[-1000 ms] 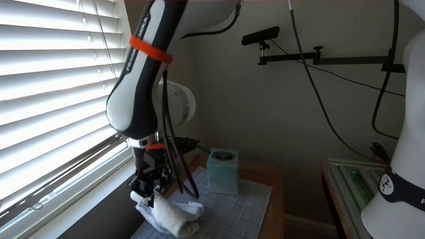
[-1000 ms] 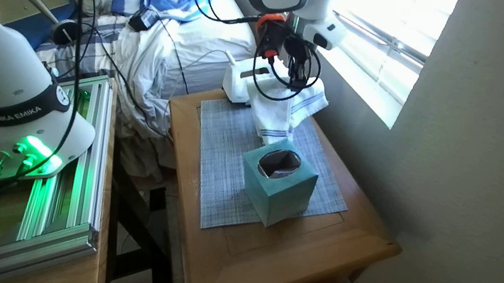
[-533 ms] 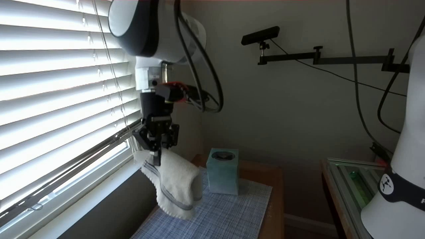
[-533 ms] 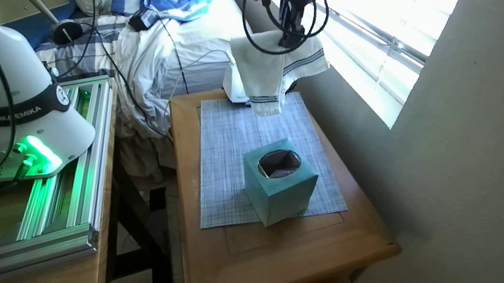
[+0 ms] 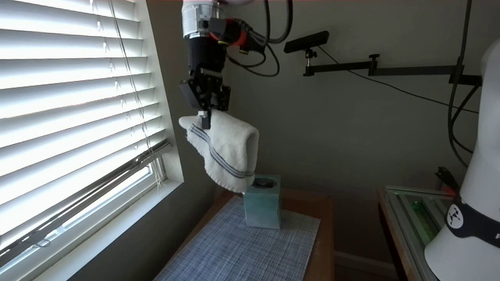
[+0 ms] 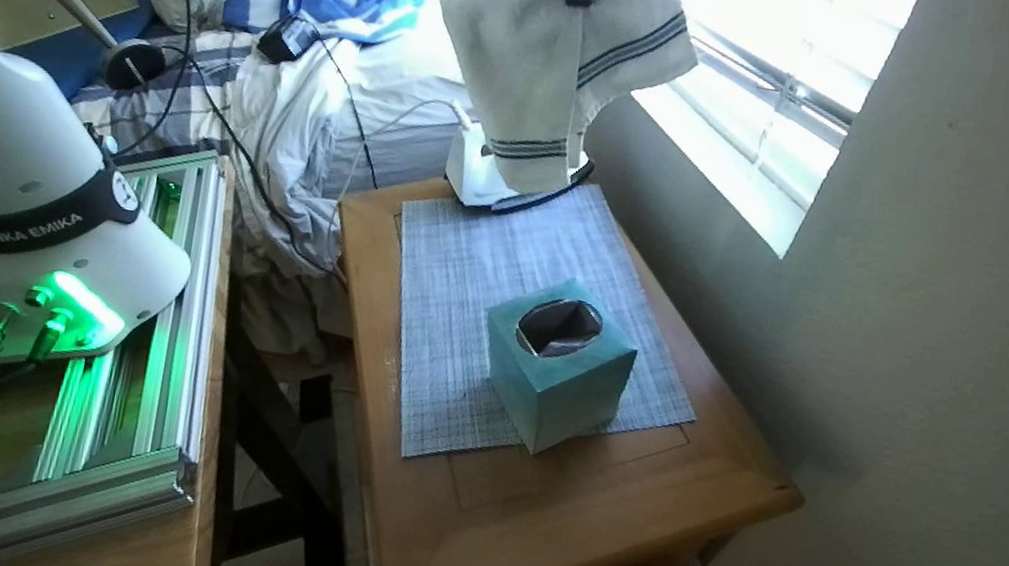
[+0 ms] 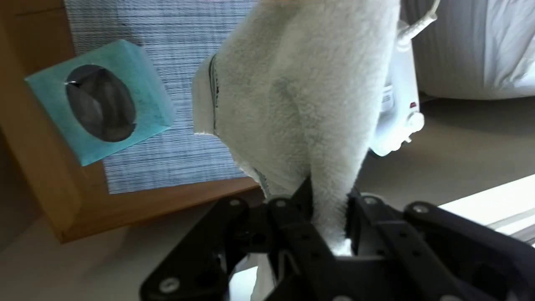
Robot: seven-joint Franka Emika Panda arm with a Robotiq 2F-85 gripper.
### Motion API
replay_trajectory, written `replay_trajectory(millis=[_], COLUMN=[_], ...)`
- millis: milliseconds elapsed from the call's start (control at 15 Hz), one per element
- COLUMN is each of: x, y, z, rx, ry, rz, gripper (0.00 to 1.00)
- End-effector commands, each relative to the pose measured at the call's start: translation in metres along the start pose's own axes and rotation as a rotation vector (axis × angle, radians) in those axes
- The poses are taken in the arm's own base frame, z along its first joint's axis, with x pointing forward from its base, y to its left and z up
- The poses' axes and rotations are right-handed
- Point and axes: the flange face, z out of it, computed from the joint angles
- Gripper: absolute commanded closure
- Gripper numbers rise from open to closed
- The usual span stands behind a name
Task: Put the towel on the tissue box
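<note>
One towel [image 6: 539, 66], white with dark stripes, hangs in mid-air from the jaws. Taking the tissue box [image 6: 556, 372] as landmark: towel and jaws are both higher than it and off to the side where a white appliance [image 6: 479, 173] sits. Jaws are clamped on the towel; in the wrist view a thick fold runs between them and the rest of the cloth drapes from the grip. Striped end nearest the box hangs loose over the woven mat [image 7: 179, 163], apart from the box. In an exterior view the towel's lowest corner [image 5: 236, 183] overlaps the box's upper edge; the wrist view shows mat between the two. Box stands upright near one end of the mat on the table [image 6: 461, 560], oval opening facing up. Appliance is toward the mat's far end from the box, partly hidden by the towel. Bed [image 6: 296, 129] lies farther off from the box.
</note>
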Motion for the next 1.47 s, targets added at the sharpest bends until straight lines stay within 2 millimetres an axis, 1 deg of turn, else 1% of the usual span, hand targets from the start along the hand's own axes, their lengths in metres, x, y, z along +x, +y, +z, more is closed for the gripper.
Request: replay_trajectory(millis=[0, 67, 200, 400, 667, 867, 1067, 1267, 1400], x=[0.002, 0.003, 0.003, 0.002, 0.003, 0.005, 0.003, -0.003, -0.006], y=[0.040, 0.053, 0.075, 0.104, 0.144, 0.169, 0.183, 0.195, 0.203], z=[-0.020, -0.019, -0.010, 0.011, 0.043, 0.054, 0.051, 0.036, 0.022], rx=[-0.077, -0.086, -0.092, -0.064, -0.085, -0.091, -0.085, -0.099, -0.123], ry=[0.032, 0.026, 0.018, 0.004, -0.023, -0.020, -0.004, 0.020, 0.051], rz=[0.104, 0.127, 0.170, 0.220, 0.310, 0.372, 0.407, 0.440, 0.469], gripper=[0.97, 0.97, 0.97, 0.97, 0.97, 0.97, 0.97, 0.97, 0.97])
